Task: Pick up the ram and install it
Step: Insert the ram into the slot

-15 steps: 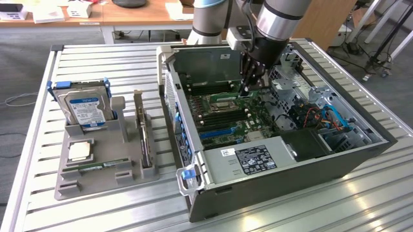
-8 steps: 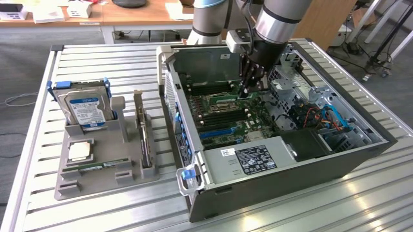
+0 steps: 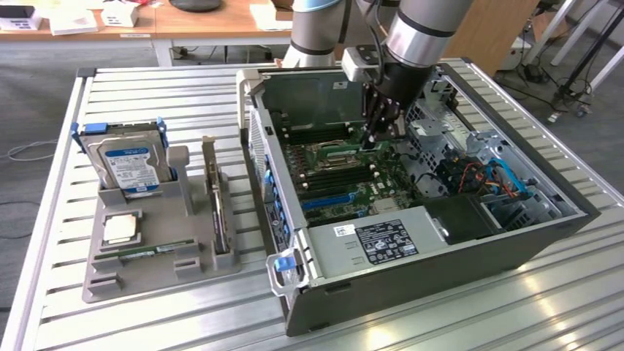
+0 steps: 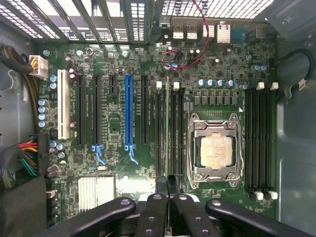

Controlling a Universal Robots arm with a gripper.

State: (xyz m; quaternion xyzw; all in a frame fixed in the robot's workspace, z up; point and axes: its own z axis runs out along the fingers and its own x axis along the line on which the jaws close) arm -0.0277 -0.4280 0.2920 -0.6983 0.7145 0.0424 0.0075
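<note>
Off to one side, by the tabletop's [image 3: 146, 322] edge on the exterior view's left, sits the grey parts holder [image 3: 107, 281]. It carries a loose processor [image 3: 119, 228], a green strip [image 3: 146, 254] that may be another memory stick, and behind them a hard drive [image 3: 127, 164] stood upright in its cradle. Each part is propped so that I can reach it from above.

The open computer case [image 3: 439, 270] lies on its side across the middle of the tabletop, so the motherboard [image 4: 113, 163] faces up. The power supply [image 3: 385, 238] is at its near end.

Deeper in, the hand [image 3: 376, 139] reaches straight down into the case. Its fingers [image 4: 159, 207] are drawn almost together. I judge they are pinching the ram [image 4: 167, 128], which I see edge-on as a thin line. It runs along the bank of memory slots [image 4: 177, 128] just beside the processor socket [image 4: 216, 150]. Gripping the top edge keeps the stick vertical and parallel to the slot, as seating needs. I cannot tell whether it is fully home.
</note>
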